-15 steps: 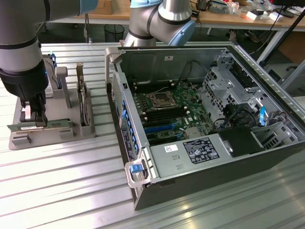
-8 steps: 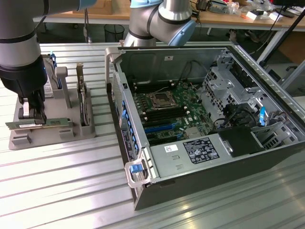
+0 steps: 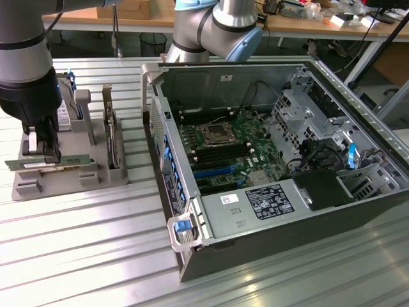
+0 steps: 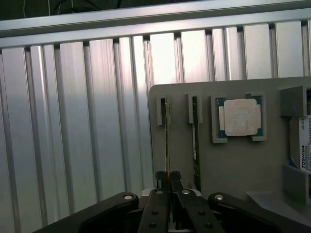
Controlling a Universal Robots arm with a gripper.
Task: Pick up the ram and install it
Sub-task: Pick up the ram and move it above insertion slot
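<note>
On the ridged aluminium table, a grey plastic parts holder stood at the exterior view's left, where the black two-fingered gripper of a grey robot arm was clamped shut on the long, flat green ram stick. The stick lay level along the holder's front edge, pinched near its middle; whether it had left its slot could not be told. In the wrist view, a second green memory stick stood edge-on in the neighbouring slot, just beside a square silver processor chip seated in its own recess, with a hard drive bearing a white Toshiba label beyond that. Farther along the table, to the exterior view's right, an open grey metal computer case exposed its green motherboard. A cluttered wooden table stood behind.
</note>
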